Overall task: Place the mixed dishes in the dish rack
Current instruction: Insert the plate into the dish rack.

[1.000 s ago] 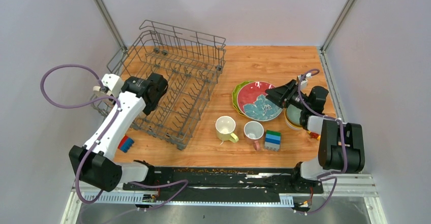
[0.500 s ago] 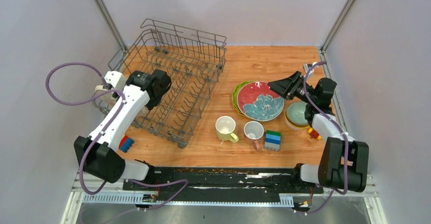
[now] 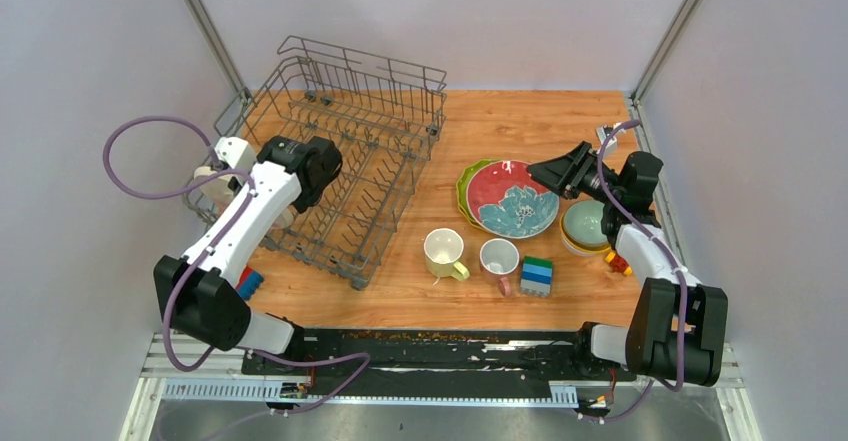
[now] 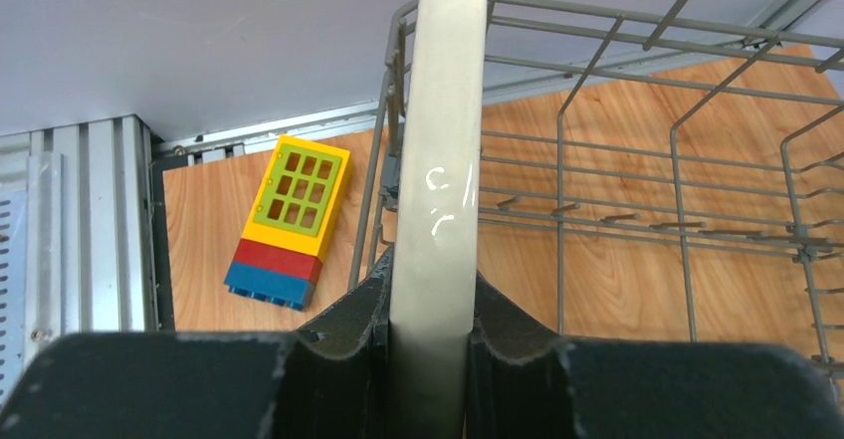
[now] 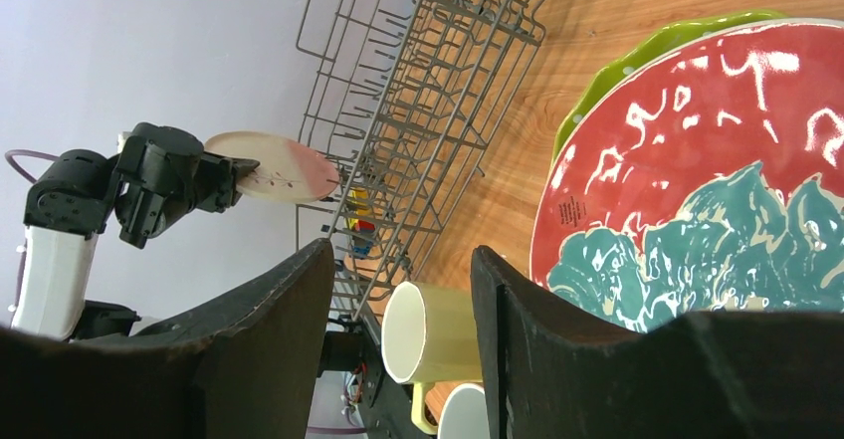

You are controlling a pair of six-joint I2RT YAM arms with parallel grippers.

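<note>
Wood tabletop (image 3: 520, 121): left end effector (image 4: 428, 300) clamps plate (image 4: 438, 160), rim toward dish rack (image 3: 345, 176); right end effector (image 5: 401, 252) unclenched

Green-blue block stack (image 3: 537, 275) and yellow-red-blue block (image 4: 289, 222) sit on wooden table (image 3: 520, 121).

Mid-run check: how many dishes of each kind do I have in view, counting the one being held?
Plates: 3 (white-pink plate in the left gripper, red-and-teal plate, green scalloped plate)
Bowls: 2 (pale green bowl, yellow-orange bowl beneath)
Mugs: 2 (pale yellow mug, white pink-handled mug)
Total: 7
</note>
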